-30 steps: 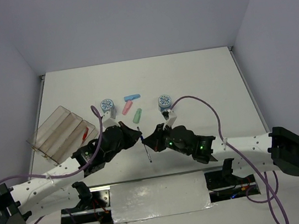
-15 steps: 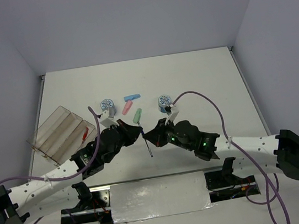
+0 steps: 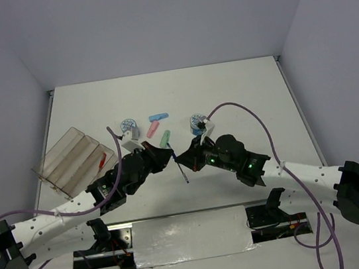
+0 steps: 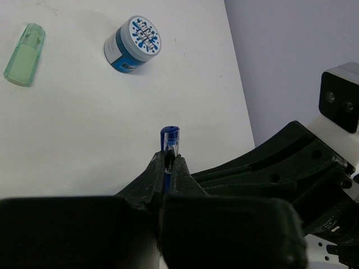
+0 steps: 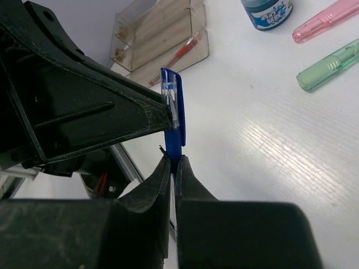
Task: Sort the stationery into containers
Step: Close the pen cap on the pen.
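Note:
A blue pen (image 3: 180,167) is held above the table between both arms. My left gripper (image 3: 169,155) is shut on its capped end; in the left wrist view the pen (image 4: 170,136) sticks up from the gripper (image 4: 169,163). My right gripper (image 3: 183,160) is shut on the pen's barrel (image 5: 173,115), with the gripper (image 5: 173,163) just below the left one. The clear divided tray (image 3: 69,158) lies at the left and holds a red pen (image 3: 103,160). Two tubs with patterned lids (image 3: 128,125) (image 3: 197,120) and the blue (image 3: 158,117), pink (image 3: 153,129) and green (image 3: 164,138) highlighters lie beyond the grippers.
The left wrist view shows the green highlighter (image 4: 24,55) and a tub (image 4: 133,43) on the white table. The right wrist view shows the tray (image 5: 162,31), red pen (image 5: 180,52), pink highlighter (image 5: 325,19) and green highlighter (image 5: 328,66). Purple cables trail off both arms.
Both grippers have moved a little away from the bases and to the right, carrying the blue pen with them. The pen has tilted slightly. The loose stationery has not moved.

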You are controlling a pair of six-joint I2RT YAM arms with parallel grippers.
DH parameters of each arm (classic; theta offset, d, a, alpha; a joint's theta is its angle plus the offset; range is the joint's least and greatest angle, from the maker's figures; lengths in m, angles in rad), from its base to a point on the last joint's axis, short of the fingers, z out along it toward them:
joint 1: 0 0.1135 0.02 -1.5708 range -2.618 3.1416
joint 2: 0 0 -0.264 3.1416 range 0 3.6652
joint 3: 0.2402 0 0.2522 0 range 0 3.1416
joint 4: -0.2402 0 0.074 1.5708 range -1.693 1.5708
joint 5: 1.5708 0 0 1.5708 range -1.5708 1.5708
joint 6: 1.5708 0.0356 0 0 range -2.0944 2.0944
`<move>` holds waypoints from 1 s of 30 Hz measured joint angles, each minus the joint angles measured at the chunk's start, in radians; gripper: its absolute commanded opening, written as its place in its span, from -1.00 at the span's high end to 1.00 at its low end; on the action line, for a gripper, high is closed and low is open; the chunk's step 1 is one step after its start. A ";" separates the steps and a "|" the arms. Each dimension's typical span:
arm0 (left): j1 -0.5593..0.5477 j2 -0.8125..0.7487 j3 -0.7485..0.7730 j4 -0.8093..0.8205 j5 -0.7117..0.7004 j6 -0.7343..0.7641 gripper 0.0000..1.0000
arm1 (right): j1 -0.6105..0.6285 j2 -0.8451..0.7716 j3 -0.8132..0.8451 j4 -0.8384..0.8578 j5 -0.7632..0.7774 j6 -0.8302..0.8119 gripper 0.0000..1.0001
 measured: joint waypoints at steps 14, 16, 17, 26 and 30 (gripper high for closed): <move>-0.047 0.035 0.014 0.031 -0.088 0.029 1.00 | -0.045 0.017 0.114 -0.188 -0.072 -0.130 1.00; -0.049 0.039 0.014 0.033 -0.087 0.031 1.00 | -0.047 0.016 0.114 -0.194 -0.075 -0.136 1.00; -0.050 0.042 0.014 0.035 -0.087 0.032 1.00 | -0.049 0.015 0.114 -0.198 -0.078 -0.141 1.00; -0.074 0.017 0.019 -0.021 -0.091 0.056 1.00 | -0.076 0.004 -0.014 0.023 -0.204 -0.175 1.00; -0.080 0.018 0.046 -0.069 -0.084 0.075 0.71 | -0.078 0.002 -0.049 0.093 -0.225 -0.174 1.00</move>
